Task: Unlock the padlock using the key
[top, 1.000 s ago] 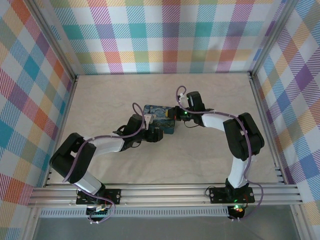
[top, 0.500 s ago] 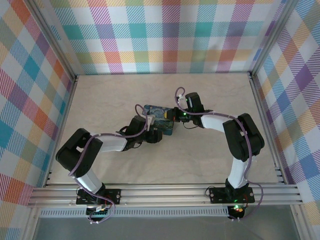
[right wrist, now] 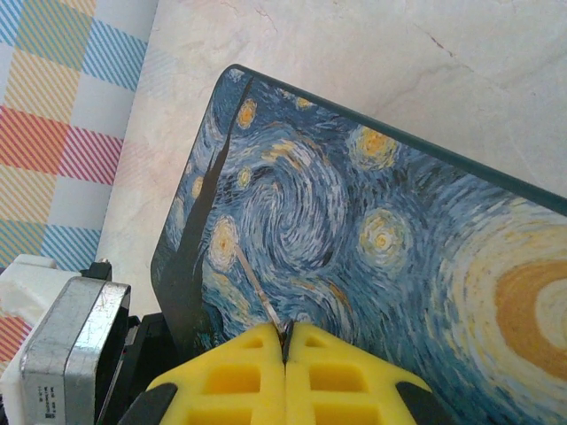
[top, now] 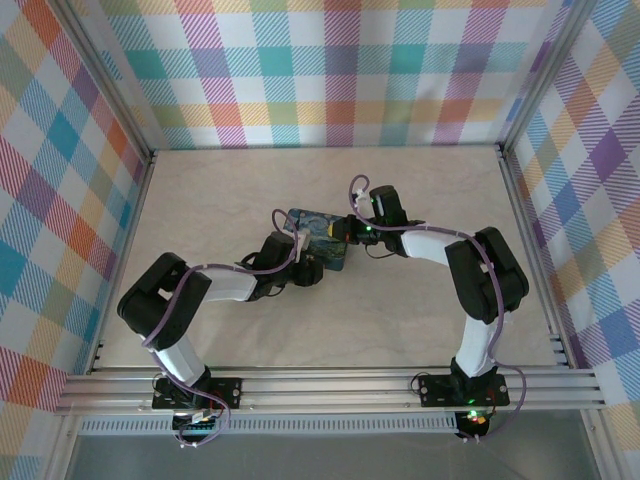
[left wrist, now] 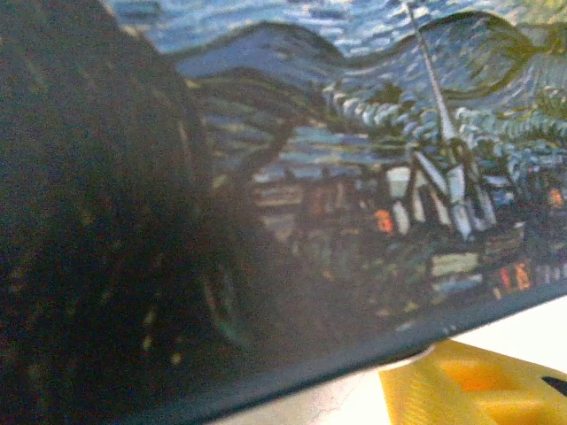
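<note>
I cannot tell where the padlock or key is. One flat tin [right wrist: 354, 239], painted in blue and yellow swirls, lies on the pale marbled bench [right wrist: 354, 53]. The right claw [right wrist: 285, 350] has two yellow fingers pressed tight together over the tin. The left claw [top: 315, 265] sits close against the tin and looks blurry, but it is part open.

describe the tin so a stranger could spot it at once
Find the middle of the table. Between the left gripper and right gripper lies the tin, a flat rectangle. Blue and yellow painted swirls set it apart from both.
</note>
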You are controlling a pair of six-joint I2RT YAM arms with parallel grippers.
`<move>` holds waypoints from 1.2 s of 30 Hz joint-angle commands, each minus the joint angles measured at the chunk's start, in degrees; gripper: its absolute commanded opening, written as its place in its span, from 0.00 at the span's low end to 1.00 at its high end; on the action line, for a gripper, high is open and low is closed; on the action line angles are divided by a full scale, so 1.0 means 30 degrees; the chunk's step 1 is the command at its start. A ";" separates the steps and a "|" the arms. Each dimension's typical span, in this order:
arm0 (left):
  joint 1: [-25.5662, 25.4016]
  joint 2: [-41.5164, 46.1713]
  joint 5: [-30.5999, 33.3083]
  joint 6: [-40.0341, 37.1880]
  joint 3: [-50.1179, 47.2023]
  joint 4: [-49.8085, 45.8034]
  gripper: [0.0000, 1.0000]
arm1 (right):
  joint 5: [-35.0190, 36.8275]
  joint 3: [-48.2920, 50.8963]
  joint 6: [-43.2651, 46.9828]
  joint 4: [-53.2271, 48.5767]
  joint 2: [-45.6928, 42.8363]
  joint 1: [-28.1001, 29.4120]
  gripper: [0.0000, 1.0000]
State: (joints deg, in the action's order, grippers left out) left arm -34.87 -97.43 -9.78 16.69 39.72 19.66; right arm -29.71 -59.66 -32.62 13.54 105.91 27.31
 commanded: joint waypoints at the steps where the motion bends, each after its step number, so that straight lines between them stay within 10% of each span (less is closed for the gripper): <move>1: -0.0353 -0.0278 -0.0021 -0.0205 0.0752 0.0536 0.57 | 0.0036 0.0749 -0.0301 -0.1192 0.0106 0.0505 0.00; 36: -0.0973 -0.0044 0.2740 0.4816 0.0973 0.0749 0.35 | 0.0180 0.0987 -0.0415 -0.1035 -0.0293 0.0857 0.00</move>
State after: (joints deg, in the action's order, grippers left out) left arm -37.43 -97.78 -3.73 29.41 40.64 19.66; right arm -28.53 -58.81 -33.65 14.52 105.36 28.58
